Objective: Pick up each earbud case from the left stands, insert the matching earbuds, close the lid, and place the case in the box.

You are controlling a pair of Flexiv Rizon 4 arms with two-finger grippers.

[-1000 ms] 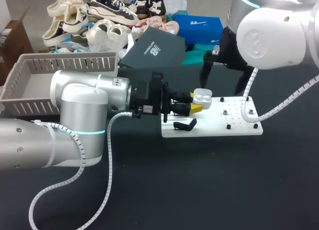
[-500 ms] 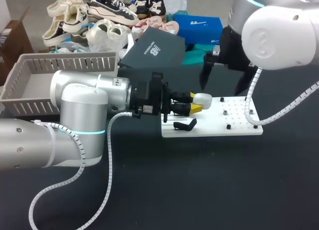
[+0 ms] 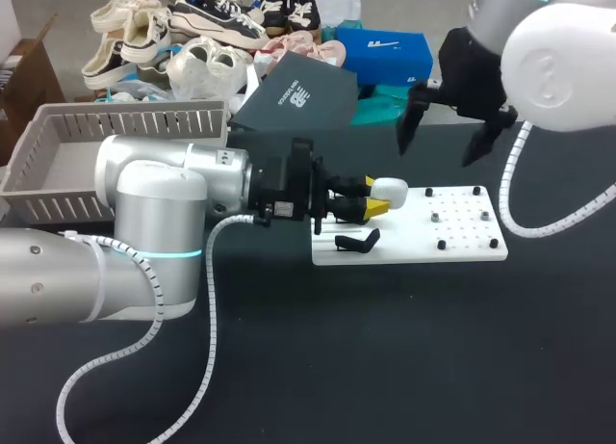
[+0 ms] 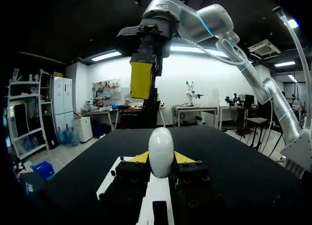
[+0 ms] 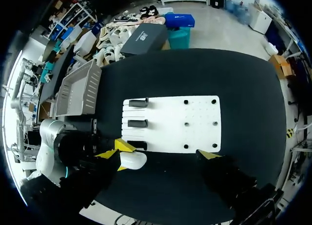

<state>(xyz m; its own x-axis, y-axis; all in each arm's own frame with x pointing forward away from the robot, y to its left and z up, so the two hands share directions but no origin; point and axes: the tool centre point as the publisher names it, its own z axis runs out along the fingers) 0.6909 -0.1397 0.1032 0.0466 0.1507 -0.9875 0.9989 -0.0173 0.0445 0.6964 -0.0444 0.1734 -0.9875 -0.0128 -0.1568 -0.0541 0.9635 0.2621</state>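
- Black table [image 3: 385, 348], white stand board [image 3: 462, 242] on it. Earbud case [image 3: 391, 190], lid shut, pinched from both sides by the left gripper [image 3: 375, 195] at the board's left edge.
- Right gripper [image 3: 445, 134]?
- Fingers spread, holding nothing, high behind the board. Grey box [image 3: 125, 126] lies back-left of the case, beside the left arm. Likely the left arm's carry.

head: fixed, high at the front, looking down on the counter [image 3: 385, 367], mid-distance | left wrist: low, level along the left hand [image 4: 161, 157], close behind the white case [image 4: 161, 149] | right wrist: high above, facing straight down | shared by all: white board [image 5: 170, 122], white case
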